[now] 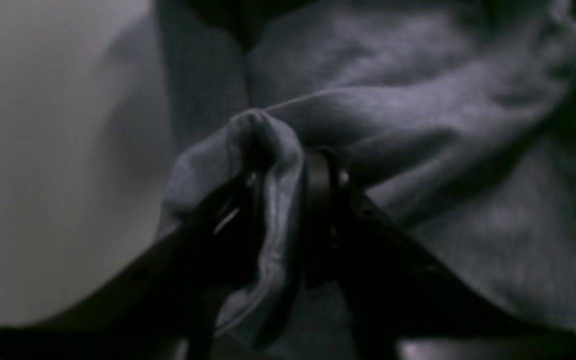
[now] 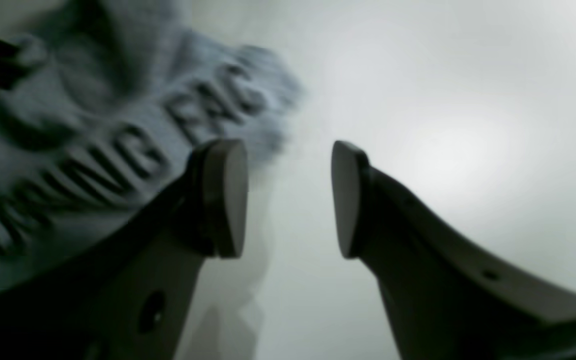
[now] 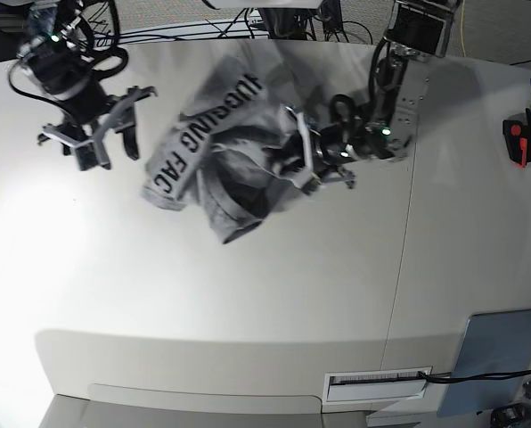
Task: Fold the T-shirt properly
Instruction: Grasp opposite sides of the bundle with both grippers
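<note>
The grey T-shirt (image 3: 221, 152) lies crumpled on the white table (image 3: 248, 294), black lettering showing along its left part. My left gripper (image 3: 303, 162) is at the shirt's right edge, shut on a bunched fold of the grey cloth (image 1: 268, 165). My right gripper (image 3: 107, 138) hovers left of the shirt, open and empty. In the right wrist view its fingers (image 2: 223, 197) stand apart over bare table (image 2: 443, 125), with the lettered cloth (image 2: 118, 145) to their left.
A black and red tool (image 3: 518, 143) lies at the table's far right edge. A grey-blue panel (image 3: 502, 361) sits at the bottom right. Cables run along the back edge (image 3: 203, 31). A seam crosses the table right of the shirt (image 3: 406, 232).
</note>
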Controlling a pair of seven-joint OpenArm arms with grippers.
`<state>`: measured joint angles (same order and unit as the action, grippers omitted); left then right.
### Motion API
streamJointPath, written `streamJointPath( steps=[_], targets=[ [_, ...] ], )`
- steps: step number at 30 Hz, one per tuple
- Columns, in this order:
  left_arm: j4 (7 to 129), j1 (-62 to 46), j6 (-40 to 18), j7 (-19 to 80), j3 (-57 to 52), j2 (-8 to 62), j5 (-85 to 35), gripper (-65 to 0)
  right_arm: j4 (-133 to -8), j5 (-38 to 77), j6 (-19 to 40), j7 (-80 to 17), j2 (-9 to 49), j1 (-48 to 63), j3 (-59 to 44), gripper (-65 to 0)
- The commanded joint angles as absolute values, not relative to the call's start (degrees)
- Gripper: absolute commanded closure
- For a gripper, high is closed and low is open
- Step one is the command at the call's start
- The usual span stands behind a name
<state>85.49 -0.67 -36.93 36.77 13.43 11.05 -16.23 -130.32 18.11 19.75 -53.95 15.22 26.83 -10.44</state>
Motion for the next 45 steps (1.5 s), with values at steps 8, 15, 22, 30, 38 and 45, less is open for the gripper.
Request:
streamJointPath(
  steps=[8,15,22,30,38,45],
  targets=[
    [86.37,1.10,-29.85,35.90,22.04,10.79,-10.63,-11.8,-117.75,8.40,16.29,-49.43,11.90,16.93,-0.12,-27.2],
    [86.37,1.28,-22.68,35.40,17.98,11.64,-6.20,-11.8,-104.25,5.32,16.14,-52.82,12.45,11.97,1.41,-27.2],
    [86.37,1.80,-24.38,31.88,10.41,11.64,-5.34,-11.8,-106.45,5.54,14.94,-53.82,14.94,16.91,1.41,-27.2],
    [86.37,4.64,-25.52,32.08,9.19,11.62,-6.90,-11.8,-115.74,5.54,9.34,-54.13,14.92,25.39,1.45,-27.2],
    [86.41,5.56,-25.58,33.63,9.19,11.60,-9.69,-11.8,-124.38,0.97,7.49,-52.53,14.94,24.73,1.39,-28.8],
    [86.41,5.54,-28.53,35.14,9.19,11.60,-11.62,-11.8,-120.49,0.08,7.44,-52.05,14.92,16.58,1.41,-31.0]
  ],
)
